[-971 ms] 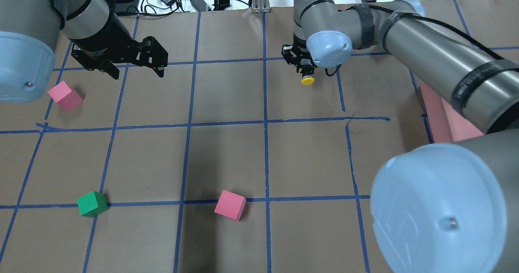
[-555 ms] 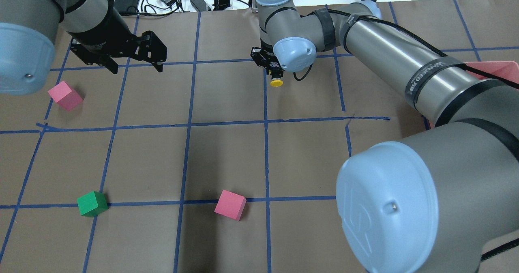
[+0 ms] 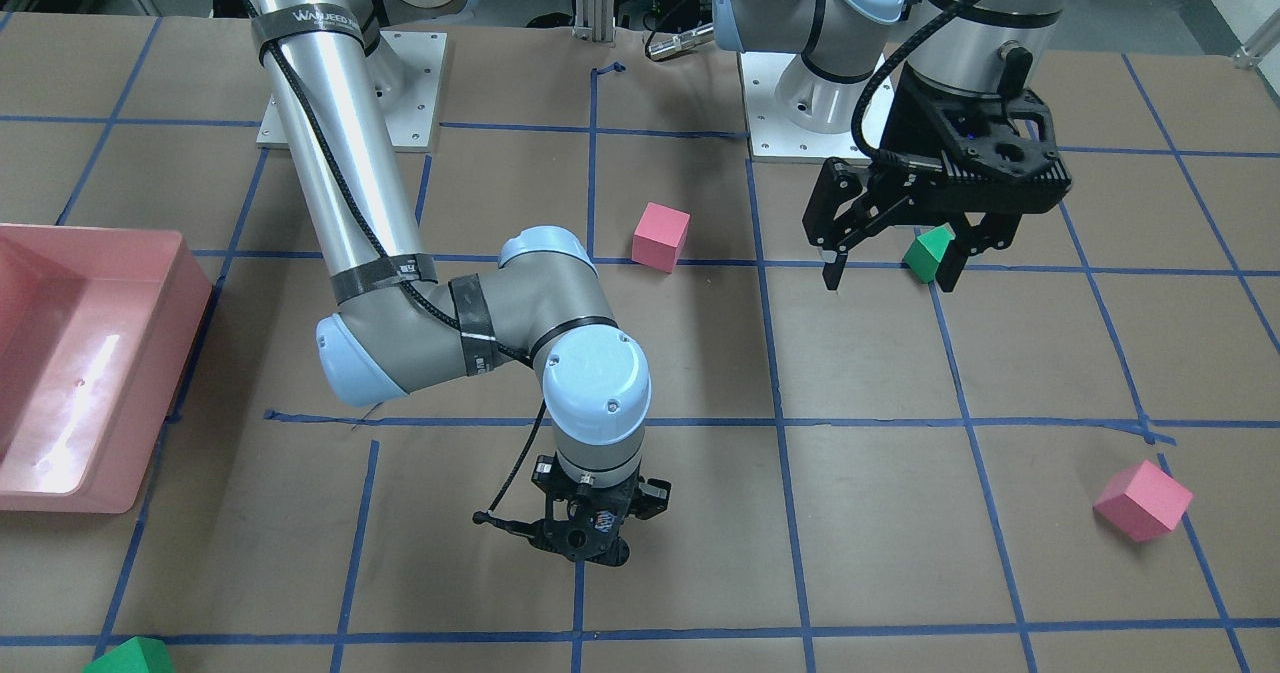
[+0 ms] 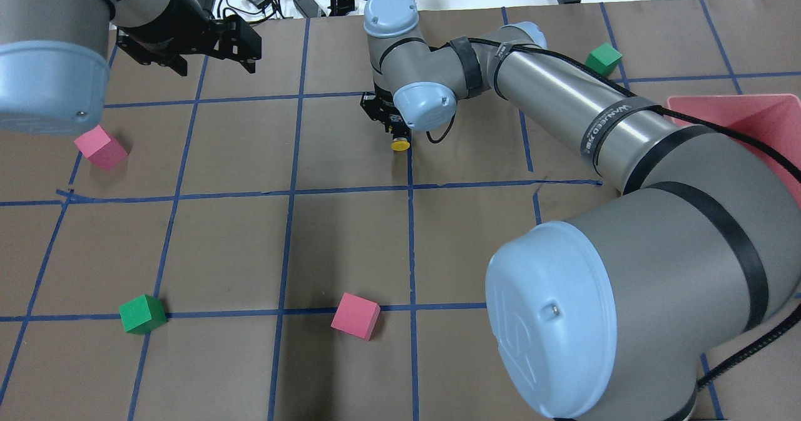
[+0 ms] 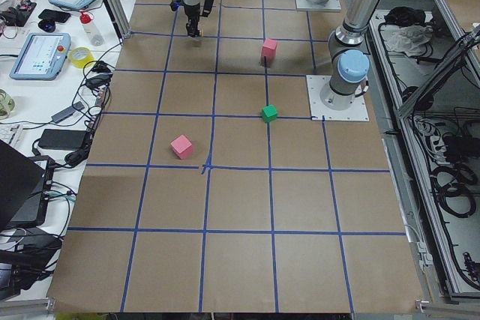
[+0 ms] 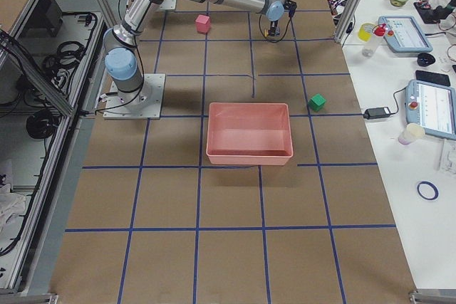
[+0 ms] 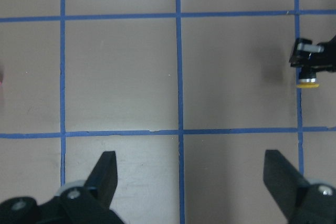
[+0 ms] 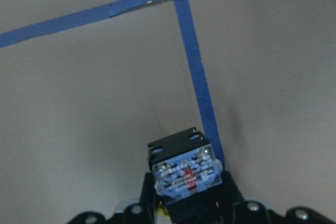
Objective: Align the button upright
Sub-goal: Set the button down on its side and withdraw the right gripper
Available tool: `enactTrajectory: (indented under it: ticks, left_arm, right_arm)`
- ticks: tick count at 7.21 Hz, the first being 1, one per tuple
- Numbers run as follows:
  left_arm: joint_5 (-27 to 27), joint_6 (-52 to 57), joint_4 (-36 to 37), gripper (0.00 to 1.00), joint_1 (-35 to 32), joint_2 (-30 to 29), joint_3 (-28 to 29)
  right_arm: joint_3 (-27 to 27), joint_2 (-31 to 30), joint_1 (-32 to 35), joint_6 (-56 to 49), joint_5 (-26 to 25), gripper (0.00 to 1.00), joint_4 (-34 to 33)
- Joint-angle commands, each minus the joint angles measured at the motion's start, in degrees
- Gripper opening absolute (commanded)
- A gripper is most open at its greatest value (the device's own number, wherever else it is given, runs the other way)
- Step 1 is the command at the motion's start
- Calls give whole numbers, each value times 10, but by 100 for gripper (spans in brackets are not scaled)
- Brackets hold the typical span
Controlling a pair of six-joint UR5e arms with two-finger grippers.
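While the right claw [image 4: 393,134] grips the button [image 4: 399,145] over the bench [image 4: 350,233], the left claw [image 4: 216,64] hangs wide open and empty, well apart from it.

Cubes [image 5: 181,146]: 2 pink, maybe 2 green

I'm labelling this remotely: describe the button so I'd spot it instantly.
Follow the silver right arm to its gripper over the central blue tape line. It clamps the small black-bodied button; unlike the pink cubes and green cubes, it has a round yellow cap.
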Motion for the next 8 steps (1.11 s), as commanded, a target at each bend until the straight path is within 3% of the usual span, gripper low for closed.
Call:
enactTrajectory:
  ticks: [1,3,5,6,8]
  left_arm:
    - [2,-78,22,100,-12,25,-58]
    - [3,-88,40,100,-23,45,-101]
    - [50,-94,106,100,-62,63,-174]
    - [52,-121,176,100,-90,65,-220]
    - [88,-164,278,100,-141,45,-274]
  right_arm:
    - [6,-4,9,-5,7,89,-6]
    - [31,-26,9,-16,7,97,-17]
    - [48,-64,2,-18,-1,100,-16]
    - [52,-92,-17,-45,-4,100,-10]
    - [122,-170,-111,-140,-4,100,13]
